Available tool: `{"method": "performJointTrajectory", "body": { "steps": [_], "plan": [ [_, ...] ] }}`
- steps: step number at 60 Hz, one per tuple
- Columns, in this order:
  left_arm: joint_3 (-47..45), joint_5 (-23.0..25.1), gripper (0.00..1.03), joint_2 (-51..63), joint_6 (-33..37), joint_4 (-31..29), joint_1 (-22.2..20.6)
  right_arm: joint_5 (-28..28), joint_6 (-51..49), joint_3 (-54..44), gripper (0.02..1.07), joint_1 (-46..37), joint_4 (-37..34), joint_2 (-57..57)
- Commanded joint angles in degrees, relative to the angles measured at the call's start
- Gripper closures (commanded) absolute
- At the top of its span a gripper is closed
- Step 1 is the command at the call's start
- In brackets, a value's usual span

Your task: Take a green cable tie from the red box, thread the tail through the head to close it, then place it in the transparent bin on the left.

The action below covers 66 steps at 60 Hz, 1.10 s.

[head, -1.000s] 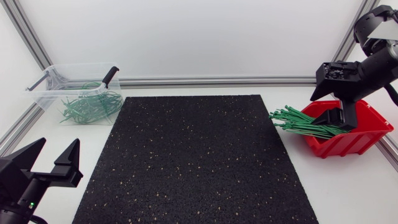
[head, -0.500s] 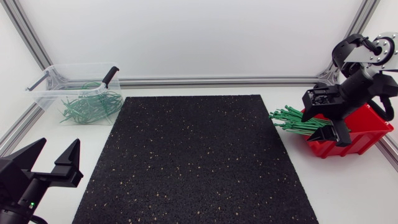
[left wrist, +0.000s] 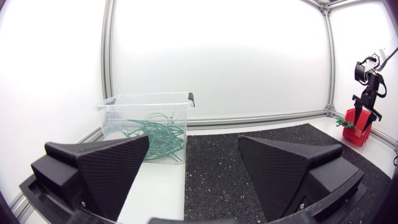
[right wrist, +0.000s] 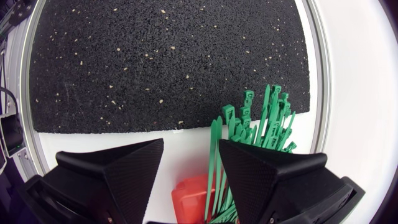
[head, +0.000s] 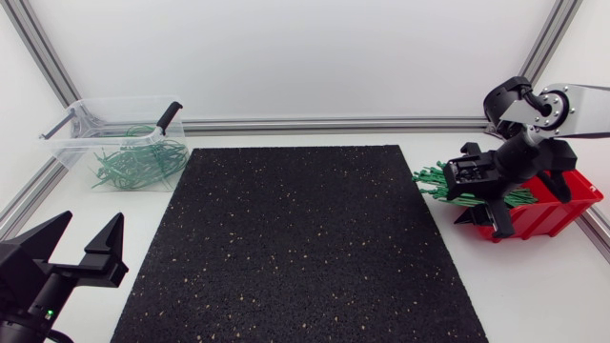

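Start at your left. The left fingers (head: 107, 246) are at the near left corner of the bench (head: 534, 286), just beside the near left corner of the black mat (head: 295, 248). They are spread wide open and hold nothing. From the left wrist view, they point across the bench at the clear bin (left wrist: 146, 115).

That bin stands at the far left corner of the bench, just past the mat's far left corner. A loose pile of looped green ties (head: 138, 162) lies in the bottom of it. A black clip (head: 170, 115) sits on the bin's rim, on the side nearer the mat.

The mat fills the middle of the bench.

Now look right. The red box (head: 551, 215) sits on the bench beside the mat's right edge, a little apart from it. A bundle of straight green cable ties (head: 440, 184) sticks out of the box's left end, and their heads reach toward the mat.

Your right fingers (head: 501, 225) hang over that end of the box, right above the bundle. They are open, with a clear gap between them. A few ties run through the gap close to one finger, but the fingers do not squeeze them. You cannot tell if that finger touches them.
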Motion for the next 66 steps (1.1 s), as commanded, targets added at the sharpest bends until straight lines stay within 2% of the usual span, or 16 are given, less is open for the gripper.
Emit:
{"method": "performJointTrajectory", "body": {
  "steps": [1,5,12,16,41,47,53,59,66],
  "plan": [
    [-2.1,0.0,0.03,0.6,-1.6,-1.7,-0.4,0.8,-0.5,-2.2,0.41,0.5,0.7,1.5],
    [-2.1,0.0,0.03,0.6,-1.6,-1.7,-0.6,1.0,-0.7,-2.8,0.45,0.5,1.6,1.5],
    [-2.1,0.0,0.03,0.7,-1.6,-1.7,-0.7,1.2,-1.2,-3.3,0.46,0.0,1.4,1.3],
    [-2.1,0.0,0.03,0.7,-1.6,-1.7,-0.8,1.4,-1.6,-3.7,0.52,-0.2,1.2,0.6],
    [-2.1,0.0,0.03,0.7,-1.6,-1.7,-0.8,1.3,-4.5,-5.1,0.53,-2.6,0.2,-3.7],
    [-2.1,0.0,0.03,0.7,-1.6,-1.7,-0.8,1.4,-5.1,-5.3,0.64,-3.0,-0.1,-3.6],
    [-2.1,0.0,0.03,0.7,-1.6,-1.7,-0.8,1.4,-5.9,-6.1,0.66,-3.2,-0.2,-3.6],
    [-2.1,0.0,0.03,0.6,-1.6,-1.7,-0.8,1.5,-6.4,-6.6,0.76,-3.3,-0.2,-3.6],
    [-2.1,0.0,0.03,0.6,-1.6,-1.7,-0.8,1.6,-7.1,-6.6,0.77,-3.9,-0.2,-3.9]
  ]
}}
